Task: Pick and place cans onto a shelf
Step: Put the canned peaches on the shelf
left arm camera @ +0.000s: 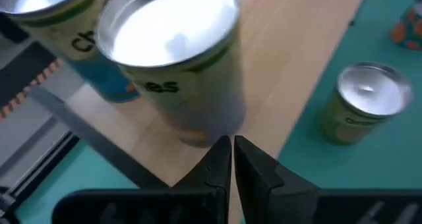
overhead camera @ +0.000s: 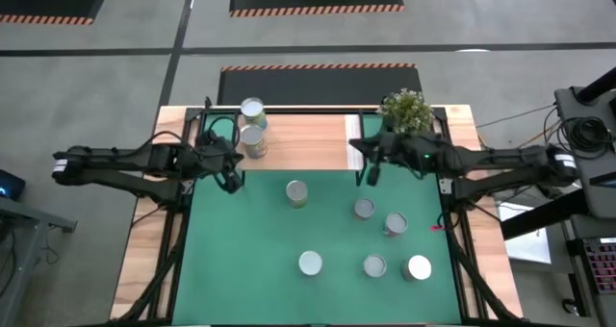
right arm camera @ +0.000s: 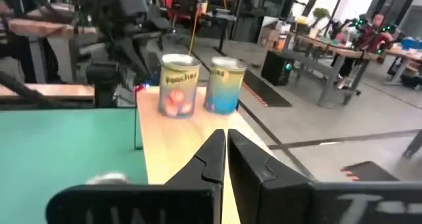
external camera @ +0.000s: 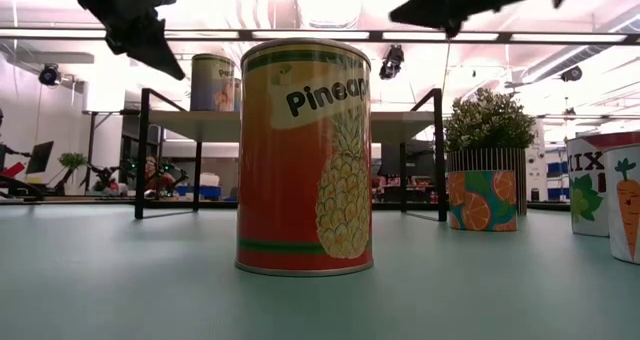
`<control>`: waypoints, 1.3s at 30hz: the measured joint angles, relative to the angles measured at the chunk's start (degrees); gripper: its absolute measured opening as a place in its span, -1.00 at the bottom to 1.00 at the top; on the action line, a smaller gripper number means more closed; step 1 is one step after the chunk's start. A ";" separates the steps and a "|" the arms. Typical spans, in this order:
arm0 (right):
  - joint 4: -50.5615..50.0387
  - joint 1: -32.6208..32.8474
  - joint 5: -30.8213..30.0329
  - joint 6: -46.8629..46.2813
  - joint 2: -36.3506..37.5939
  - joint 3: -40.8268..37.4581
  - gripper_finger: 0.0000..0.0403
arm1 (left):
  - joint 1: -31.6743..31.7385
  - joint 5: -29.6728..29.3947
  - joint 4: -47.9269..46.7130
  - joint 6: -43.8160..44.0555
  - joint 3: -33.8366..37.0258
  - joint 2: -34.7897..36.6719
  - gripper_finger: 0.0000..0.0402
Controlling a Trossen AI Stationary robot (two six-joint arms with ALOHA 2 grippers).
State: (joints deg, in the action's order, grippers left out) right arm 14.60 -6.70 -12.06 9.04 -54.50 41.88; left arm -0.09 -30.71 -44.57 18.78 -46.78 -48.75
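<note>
Cans are seen in two groups. Two cans (overhead camera: 253,125) are stood touching on the shelf (overhead camera: 298,142), just beyond the left claw (overhead camera: 232,181), which is held over the shelf's near edge with its fingers (left arm camera: 217,163) pressed together and nothing between them. In the left wrist view the nearer shelf can (left arm camera: 177,59) is shown directly ahead of the closed tips. Six more cans are scattered on the green mat (overhead camera: 241,260) of the tabletop (overhead camera: 144,250): a green-labelled can (overhead camera: 297,193) is placed between the two claws and slightly nearer the viewer, and the remaining five (overhead camera: 375,240) are spread below and beside the right claw (overhead camera: 372,176). The right claw is held at the shelf's other end, near the potted plant (overhead camera: 405,109), with its fingers (right arm camera: 214,155) also brought together and empty. From its wrist view both shelf cans (right arm camera: 179,85) are visible well ahead of it, along the board. In the low view the pineapple can (external camera: 305,158) is stood upright in front of the shelf (external camera: 290,120).
</note>
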 joint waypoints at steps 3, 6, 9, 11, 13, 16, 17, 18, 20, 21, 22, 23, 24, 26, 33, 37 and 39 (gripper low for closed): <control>-0.30 -0.96 -0.02 0.63 -4.68 5.13 -0.96 | 0.01 -0.34 0.99 -0.12 0.06 0.00 -1.00; -1.85 -2.18 -0.12 1.06 -9.87 9.20 -0.96 | -0.01 -0.33 2.19 -0.17 0.06 0.07 -1.00; -3.17 -3.39 0.19 2.36 -14.93 12.70 -0.96 | -0.01 -0.31 2.44 -0.19 0.08 0.09 -1.00; -2.11 -4.45 0.67 3.03 -17.63 15.39 -0.96 | -0.01 -0.31 2.47 -0.19 0.10 0.07 -1.00; -2.04 -5.50 1.25 3.88 -20.49 17.82 -0.96 | -0.01 -0.31 2.55 -0.19 0.10 0.07 -1.00; -3.12 -7.28 5.86 4.08 -25.16 21.03 -0.96 | -0.01 -0.31 2.71 -0.22 0.10 0.02 -1.00; -3.22 -7.81 7.48 4.06 -26.78 22.33 -0.96 | -0.01 -0.31 2.82 -0.25 0.10 0.00 -1.00; -2.88 -8.42 8.85 4.06 -28.14 23.77 -0.96 | -0.01 -0.31 3.09 -0.44 0.10 0.00 -1.00; -2.28 -9.53 10.77 4.09 -30.89 26.55 -0.96 | 0.01 -0.41 4.62 -1.27 0.35 0.00 -1.00; -1.90 -10.17 11.57 4.14 -32.30 27.95 -0.96 | 0.02 -0.46 5.81 -2.03 0.64 0.00 -1.00; -1.91 -10.75 12.34 4.27 -33.87 29.12 -0.96 | 0.02 -0.46 6.81 -3.01 0.96 -0.01 -1.00; -2.25 -11.27 13.19 4.33 -35.55 30.26 -0.96 | 0.02 -0.52 7.80 -3.97 1.40 -0.02 -1.00; -2.38 -11.79 14.00 4.34 -37.22 31.42 -0.96 | 0.01 -0.76 8.66 -4.90 1.84 0.00 -1.00; -2.89 -12.50 15.86 4.14 -40.46 33.79 -0.96 | 0.02 -1.46 9.04 -6.14 2.54 -0.02 -1.00; -2.39 -13.70 21.32 3.78 -48.63 40.69 -0.96 | 0.02 -2.44 8.78 -6.21 2.84 0.11 -1.00; -2.45 -13.56 21.60 4.22 -52.22 43.86 -0.96 | 0.04 -3.27 8.60 -6.27 2.84 0.09 -1.00; -2.14 -13.56 21.59 4.31 -53.36 45.06 -0.96 | 0.08 -3.35 8.52 -6.27 2.84 0.10 -1.00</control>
State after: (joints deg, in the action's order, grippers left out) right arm 12.46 -20.26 9.53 13.36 -107.86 86.94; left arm -0.01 -34.07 -36.06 12.51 -43.94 -48.65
